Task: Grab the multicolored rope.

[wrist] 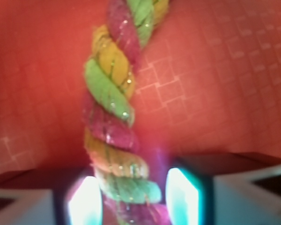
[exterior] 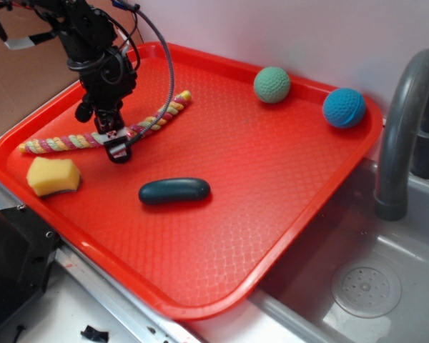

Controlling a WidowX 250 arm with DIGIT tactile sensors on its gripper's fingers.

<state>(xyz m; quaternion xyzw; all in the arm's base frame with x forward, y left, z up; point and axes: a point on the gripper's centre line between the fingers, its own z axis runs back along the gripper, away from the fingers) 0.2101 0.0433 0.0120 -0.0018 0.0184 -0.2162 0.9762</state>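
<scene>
The multicolored rope (exterior: 71,141), a twisted cord of pink, yellow and pale green, lies across the left part of the red tray (exterior: 272,171). My gripper (exterior: 115,148) is down on the rope's middle. In the wrist view the rope (wrist: 112,89) runs straight up from between my two fingers, and the gripper (wrist: 133,201) has one pad against each side of it. The left fingertip (wrist: 86,204) touches the rope; the right fingertip (wrist: 181,199) sits close against it. The rope still rests on the tray.
A yellow sponge (exterior: 53,176) lies near the tray's left front edge. A dark teal oblong (exterior: 174,191) lies in front of the gripper. A green ball (exterior: 272,84) and a blue ball (exterior: 344,108) sit at the back right. A grey faucet (exterior: 404,121) and sink are to the right.
</scene>
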